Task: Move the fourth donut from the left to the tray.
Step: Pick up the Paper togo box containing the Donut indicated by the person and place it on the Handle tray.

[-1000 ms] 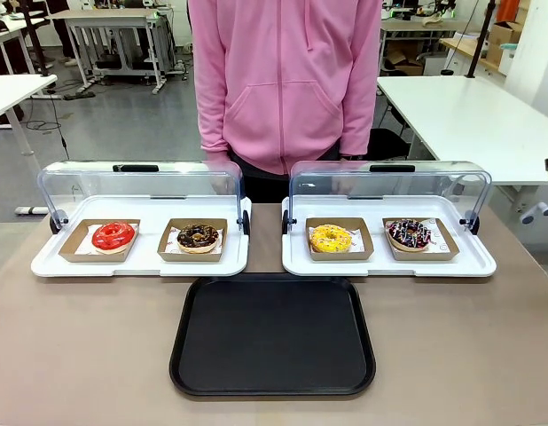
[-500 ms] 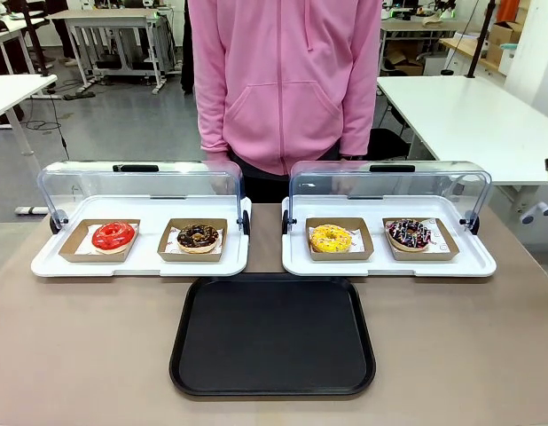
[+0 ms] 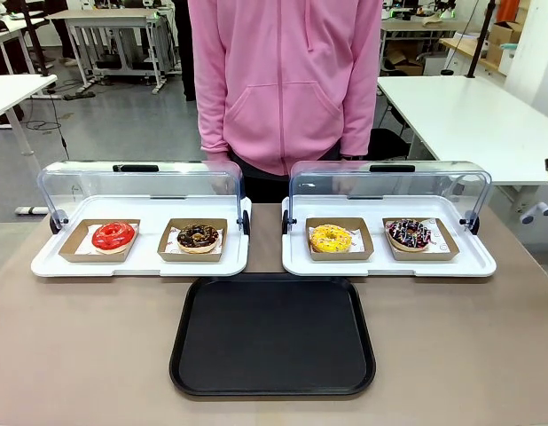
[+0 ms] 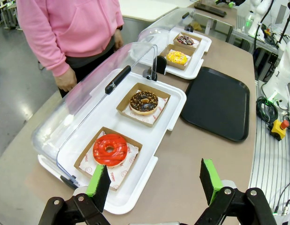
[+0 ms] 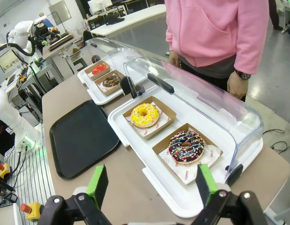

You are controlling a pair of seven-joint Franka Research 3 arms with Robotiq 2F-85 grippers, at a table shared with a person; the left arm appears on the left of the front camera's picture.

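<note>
The fourth donut [image 3: 409, 233] is chocolate-glazed with pink and white sprinkles and lies in a brown cardboard holder at the right end of the right white tray; it appears too in the right wrist view [image 5: 186, 146] and, small and far, in the left wrist view [image 4: 185, 40]. The black tray [image 3: 273, 334] lies in front of the two white trays, with nothing on it, and shows as well in both wrist views [image 5: 81, 138] [image 4: 217, 102]. My right gripper [image 5: 151, 186] is open, hovering above the table before the fourth donut. My left gripper [image 4: 156, 182] is open near the red donut [image 4: 110, 149].
Two white trays [image 3: 132, 264] [image 3: 385, 267] have their clear domed lids [image 3: 141, 188] swung back open. From left to right they hold the red donut, a chocolate donut [image 3: 198, 236], a yellow donut [image 3: 331, 238] and the fourth donut. A person in a pink hoodie [image 3: 283, 80] stands at the far side.
</note>
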